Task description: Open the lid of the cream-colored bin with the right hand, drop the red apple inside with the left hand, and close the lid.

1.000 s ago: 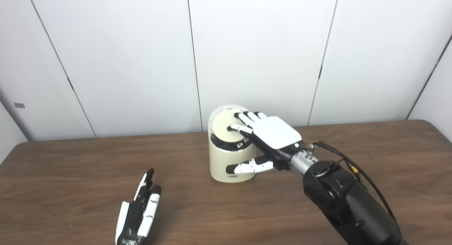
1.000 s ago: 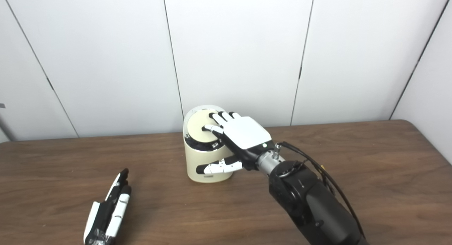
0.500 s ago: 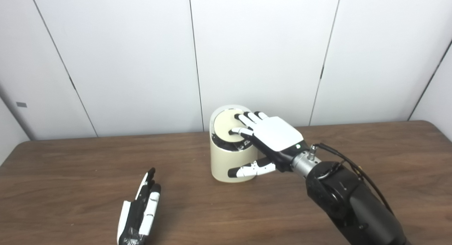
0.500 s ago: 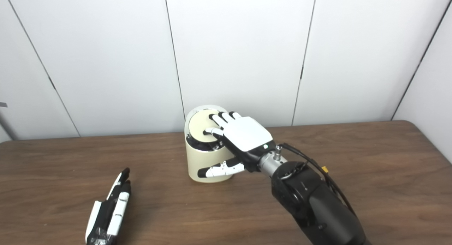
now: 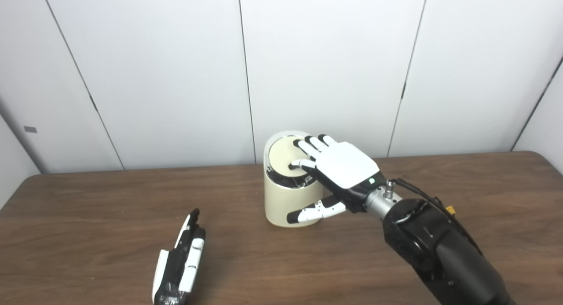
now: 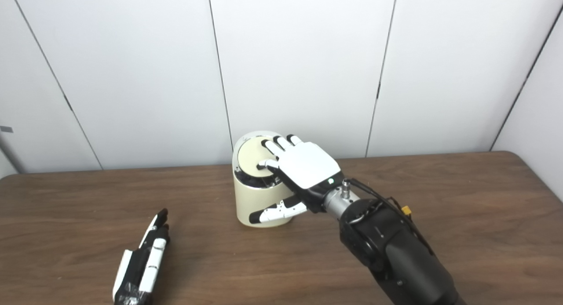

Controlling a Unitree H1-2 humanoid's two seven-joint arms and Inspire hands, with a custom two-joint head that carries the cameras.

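At the centre of the frame, the cream bin stood on the table, its lid pressed by the fingers of the right hand, spread flat, thumb beside the bin's wall. At lower left, the left hand was held edge-on above the table, fingers straight, holding nothing. No apple was seen.
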